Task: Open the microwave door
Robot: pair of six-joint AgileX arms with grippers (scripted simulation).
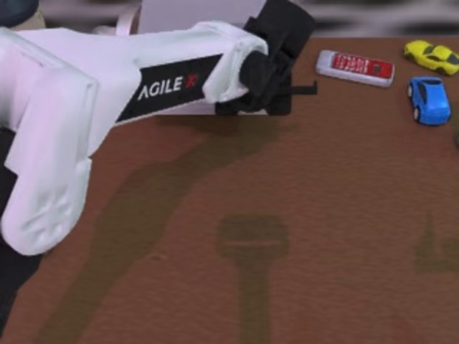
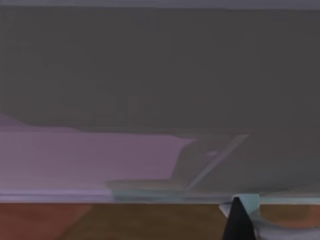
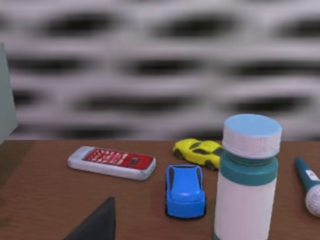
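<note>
At the back left of the surface (image 1: 301, 215), the left arm is working at the microwave (image 1: 179, 18).
Left wrist view looks at the outside of the microwave's front, and the door (image 2: 215, 160) seems still shut. Left jaws (image 1: 305, 87) sit at the microwave front, touching or just beside the door; whether they grip anything, I cannot tell. Right arm is parked, not visible from above.
</note>
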